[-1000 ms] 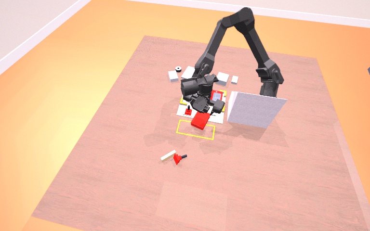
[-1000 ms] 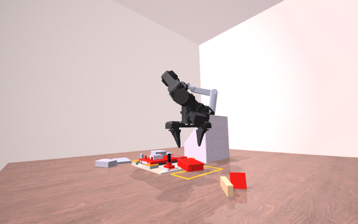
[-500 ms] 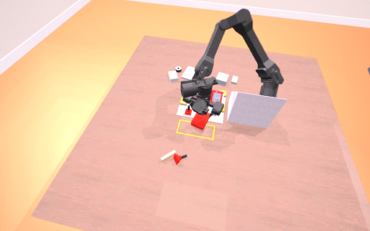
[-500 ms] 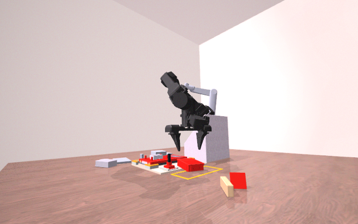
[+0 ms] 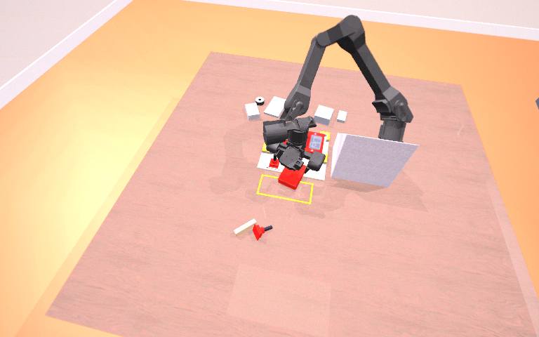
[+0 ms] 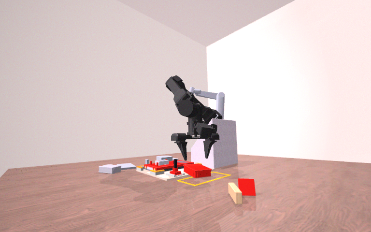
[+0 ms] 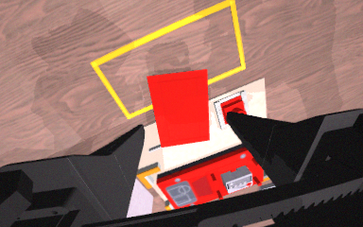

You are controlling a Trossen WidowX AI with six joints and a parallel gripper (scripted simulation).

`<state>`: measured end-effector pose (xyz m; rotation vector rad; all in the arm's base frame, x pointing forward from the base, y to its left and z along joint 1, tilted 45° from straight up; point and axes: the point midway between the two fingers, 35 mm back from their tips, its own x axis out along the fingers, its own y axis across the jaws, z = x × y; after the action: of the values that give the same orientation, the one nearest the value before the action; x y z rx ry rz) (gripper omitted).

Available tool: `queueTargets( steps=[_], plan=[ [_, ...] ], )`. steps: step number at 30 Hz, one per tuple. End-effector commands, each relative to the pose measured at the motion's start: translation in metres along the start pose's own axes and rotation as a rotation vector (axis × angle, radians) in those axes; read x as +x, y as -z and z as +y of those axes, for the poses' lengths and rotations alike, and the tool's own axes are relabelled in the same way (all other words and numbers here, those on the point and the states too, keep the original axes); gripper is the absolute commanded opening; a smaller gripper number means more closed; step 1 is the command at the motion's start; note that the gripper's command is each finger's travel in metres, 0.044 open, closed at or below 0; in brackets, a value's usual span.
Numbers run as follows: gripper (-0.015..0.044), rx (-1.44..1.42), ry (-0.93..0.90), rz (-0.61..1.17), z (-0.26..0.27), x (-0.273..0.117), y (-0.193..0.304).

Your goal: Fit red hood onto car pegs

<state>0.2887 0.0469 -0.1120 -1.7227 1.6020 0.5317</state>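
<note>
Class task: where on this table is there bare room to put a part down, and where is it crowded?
Bare wood shows between the yellow outline and the wooden block. It is crowded around the jig, where the hood and grey wedge stand.

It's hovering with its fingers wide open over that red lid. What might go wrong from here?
The open gripper is above the hood, which lies half on the white jig plate, so it may tip when gripped. One of the fingers is near the red clamp and might bump it.
</note>
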Motion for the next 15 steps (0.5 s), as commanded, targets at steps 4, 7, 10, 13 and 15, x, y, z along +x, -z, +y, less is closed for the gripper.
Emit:
queueTargets(
  steps=[4, 7, 10, 13, 15],
  plan=[
    [0.044, -0.007, 0.003, 0.004, 0.0, 0.006, 0.001],
    [0.044, -0.007, 0.003, 0.004, 0.0, 0.009, 0.001],
    [0.044, -0.007, 0.003, 0.004, 0.0, 0.012, 0.001],
    [0.044, -0.007, 0.003, 0.005, 0.0, 0.015, 0.001],
    [0.044, -0.007, 0.003, 0.005, 0.0, 0.016, 0.001]
  ],
)
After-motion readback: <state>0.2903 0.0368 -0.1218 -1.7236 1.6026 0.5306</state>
